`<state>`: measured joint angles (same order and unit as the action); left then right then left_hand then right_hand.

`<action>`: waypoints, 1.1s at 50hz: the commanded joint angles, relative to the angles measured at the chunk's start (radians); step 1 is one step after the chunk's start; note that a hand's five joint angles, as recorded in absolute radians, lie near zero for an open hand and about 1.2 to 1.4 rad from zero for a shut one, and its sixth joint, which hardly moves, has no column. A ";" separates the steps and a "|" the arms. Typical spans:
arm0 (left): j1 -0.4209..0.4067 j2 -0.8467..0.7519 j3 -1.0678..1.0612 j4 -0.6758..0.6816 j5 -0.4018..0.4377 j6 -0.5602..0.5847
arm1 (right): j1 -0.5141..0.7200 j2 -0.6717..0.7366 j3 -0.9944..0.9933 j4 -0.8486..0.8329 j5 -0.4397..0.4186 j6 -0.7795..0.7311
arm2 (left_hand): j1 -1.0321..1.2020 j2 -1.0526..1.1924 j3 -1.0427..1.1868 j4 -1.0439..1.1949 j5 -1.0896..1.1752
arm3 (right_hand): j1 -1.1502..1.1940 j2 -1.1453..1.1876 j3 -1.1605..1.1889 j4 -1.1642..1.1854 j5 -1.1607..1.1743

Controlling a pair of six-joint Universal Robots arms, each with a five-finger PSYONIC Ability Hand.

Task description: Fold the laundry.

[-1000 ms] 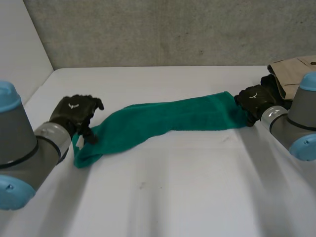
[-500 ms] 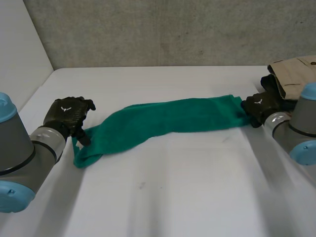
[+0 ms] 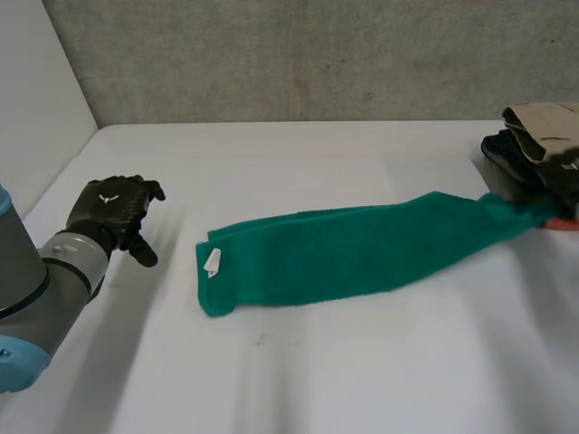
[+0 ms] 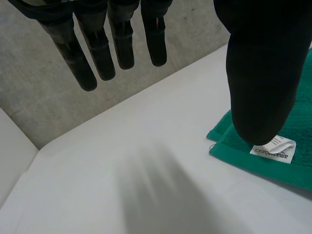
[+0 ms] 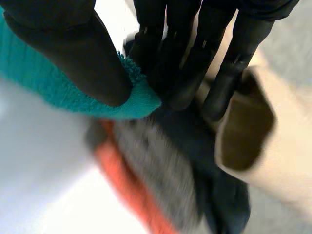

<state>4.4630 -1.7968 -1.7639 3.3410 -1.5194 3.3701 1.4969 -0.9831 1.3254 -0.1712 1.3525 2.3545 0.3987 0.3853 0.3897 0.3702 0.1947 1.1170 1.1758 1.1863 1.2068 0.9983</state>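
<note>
A green towel (image 3: 362, 249) lies in a long folded strip across the white table (image 3: 298, 362), its near end bearing a white label (image 3: 213, 261). My left hand (image 3: 113, 210) hovers left of that end, apart from it, fingers (image 4: 122, 39) straight and empty. In the left wrist view the towel's labelled corner (image 4: 273, 147) lies just past the thumb. At the table's far right my right hand (image 3: 567, 172) is shut on the towel's other end. There the thumb (image 5: 73, 53) pinches the green terry edge (image 5: 44, 92) against the fingers.
A pile of clothes (image 3: 516, 158) sits at the far right: beige cloth (image 3: 543, 122) on top, black beneath. The right wrist view shows grey, orange (image 5: 126, 180) and dark garments under the hand. A grey wall runs behind the table.
My left hand has let go of the towel's left end. The right hand closed on the other end and dragged the towel to the right, toward the clothes pile.
</note>
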 commanded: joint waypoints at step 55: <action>-0.372 -0.397 0.334 0.144 -0.031 0.190 | 0.453 0.035 0.233 -0.080 -0.018 0.345 | -0.135 -0.122 -0.126 -0.107 -0.106 | -0.767 -0.826 -0.836 -0.857 -0.823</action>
<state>4.1073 -2.0515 -1.5478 3.4779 -1.5268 3.4718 1.9532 -0.9615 1.5559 -0.2279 1.3003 2.7162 0.2958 0.2905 0.2936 0.2892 0.0984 0.2295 0.2247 0.2236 0.2259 0.0605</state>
